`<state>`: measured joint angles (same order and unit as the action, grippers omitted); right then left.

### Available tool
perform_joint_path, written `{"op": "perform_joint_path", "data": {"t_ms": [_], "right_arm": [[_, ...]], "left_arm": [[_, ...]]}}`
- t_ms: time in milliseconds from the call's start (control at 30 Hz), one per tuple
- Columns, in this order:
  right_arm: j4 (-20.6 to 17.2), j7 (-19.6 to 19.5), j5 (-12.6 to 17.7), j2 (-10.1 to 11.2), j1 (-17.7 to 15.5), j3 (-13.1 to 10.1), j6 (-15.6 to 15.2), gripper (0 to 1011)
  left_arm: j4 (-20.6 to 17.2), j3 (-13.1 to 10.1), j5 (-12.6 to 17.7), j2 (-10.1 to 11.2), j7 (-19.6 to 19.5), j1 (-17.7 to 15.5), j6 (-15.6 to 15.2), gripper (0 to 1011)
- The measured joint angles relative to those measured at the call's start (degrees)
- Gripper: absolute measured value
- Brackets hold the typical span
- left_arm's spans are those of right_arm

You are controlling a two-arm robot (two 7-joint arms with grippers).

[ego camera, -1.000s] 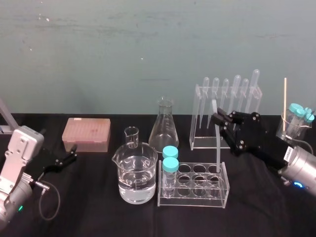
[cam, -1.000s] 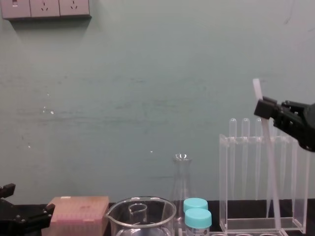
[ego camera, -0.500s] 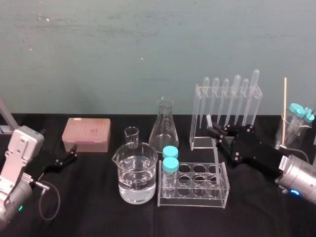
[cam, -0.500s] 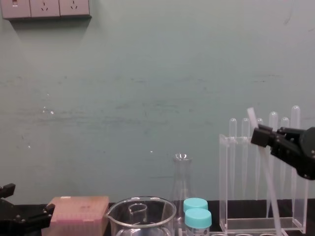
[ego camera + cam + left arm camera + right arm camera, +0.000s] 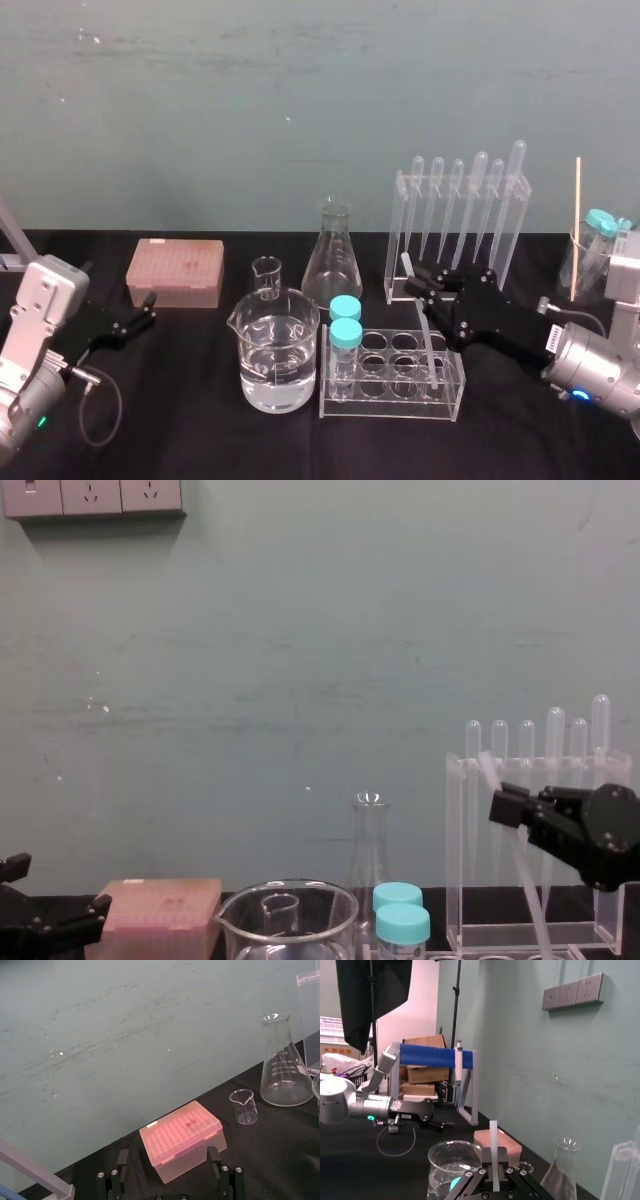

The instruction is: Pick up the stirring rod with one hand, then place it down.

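Observation:
My right gripper (image 5: 420, 284) is shut on the stirring rod (image 5: 428, 335), a thin translucent-white rod held near its upper end. The rod leans, its top tipped toward the left, and its lower end reaches down into the right side of the clear tube rack (image 5: 392, 400). From the chest, the right gripper (image 5: 508, 810) holds the rod (image 5: 530, 895) in front of the pipette stand. In the right wrist view the rod (image 5: 493, 1142) rises from between the closed fingers (image 5: 481, 1177). My left gripper (image 5: 140, 318) rests low at the far left, open (image 5: 167, 1152) and holding nothing.
A water-filled beaker (image 5: 278, 350), a small beaker (image 5: 266, 275) and a conical flask (image 5: 332, 260) stand left of the rack. Two blue-capped tubes (image 5: 345, 322) sit in the rack's left end. A pink tip box (image 5: 175, 272) is at left, the pipette stand (image 5: 460, 200) behind, a beaker of capped tubes (image 5: 595, 250) far right.
My right gripper has come down and to the left with the rod, which now leans more and sits lower in the rack. The left arm has not moved.

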<state>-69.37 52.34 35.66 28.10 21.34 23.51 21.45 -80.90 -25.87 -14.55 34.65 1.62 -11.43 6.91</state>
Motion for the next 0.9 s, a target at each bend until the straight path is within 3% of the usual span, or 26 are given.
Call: {"op": "perform_joint_path", "data": {"t_ms": [300,800,900], "right_arm": [[2.0,-0.6,-0.3,-0.3,0.7,0.7,-1.8,61],[1.8,-0.5,-0.3,-0.3,0.7,0.7,-1.6,60],[1.7,-0.5,-0.3,-0.3,0.7,0.7,-1.5,113]], "left_arm": [[0.0,0.0,0.0,0.0,0.0,0.0,0.0,1000],[0.0,0.0,0.0,0.0,0.0,0.0,0.0,1000],[0.0,0.0,0.0,0.0,0.0,0.0,0.0,1000]]}}
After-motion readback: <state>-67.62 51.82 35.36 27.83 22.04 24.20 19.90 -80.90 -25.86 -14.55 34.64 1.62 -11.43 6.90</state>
